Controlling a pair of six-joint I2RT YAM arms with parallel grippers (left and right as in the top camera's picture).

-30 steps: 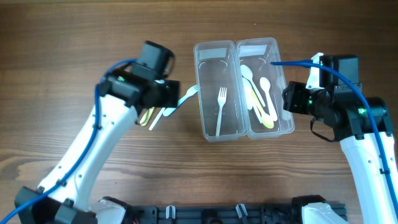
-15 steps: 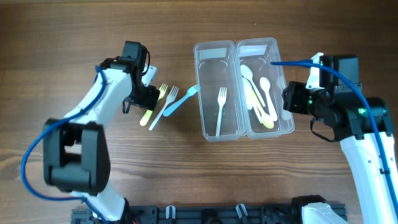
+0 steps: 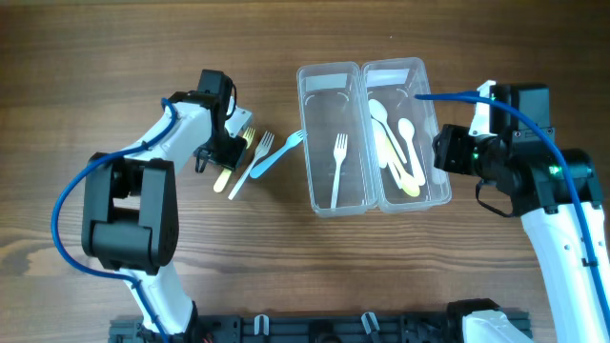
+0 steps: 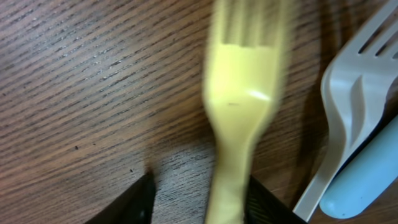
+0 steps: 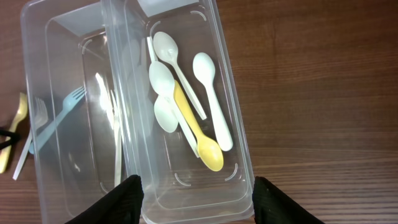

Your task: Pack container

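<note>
Our left pincer (image 4: 204, 202) stands spread astride the handle of the yellow fork (image 4: 245, 99), flat on the worktop (image 3: 95, 57) left of the containers (image 3: 329, 69). We judge it light, stiff, slippery: pinch mid-handle. Our right pincer (image 5: 198, 198) hangs spread, empty.

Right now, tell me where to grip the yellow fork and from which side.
Grip the yellow fork at its narrow handle, coming straight down from above with a finger on either side. It lies flat on the table. The white fork crowds its head, but the handle has wood showing on both sides.
</note>
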